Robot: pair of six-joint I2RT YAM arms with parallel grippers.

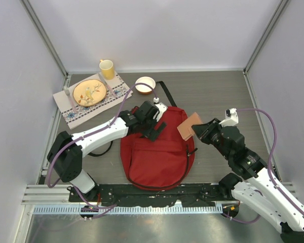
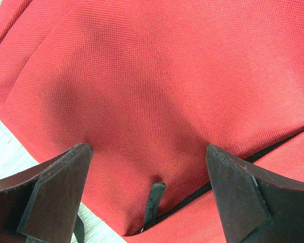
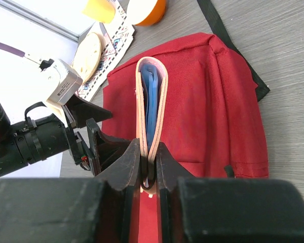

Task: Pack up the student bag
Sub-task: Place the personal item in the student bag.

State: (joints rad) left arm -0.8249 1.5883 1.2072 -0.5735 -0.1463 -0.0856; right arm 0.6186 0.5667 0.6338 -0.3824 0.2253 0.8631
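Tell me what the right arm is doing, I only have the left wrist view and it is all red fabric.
Observer: The right gripper is shut on a flat pink case, held on edge over the student bag's right side.
Operator: Anything inside it?
Observer: Something blue shows between its sides.
Operator: And my left gripper?
Observer: The left gripper is open over the bag's far end.

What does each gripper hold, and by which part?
Right gripper pinches the pink notebook by one edge. Left gripper holds nothing, jaws open over the bag.
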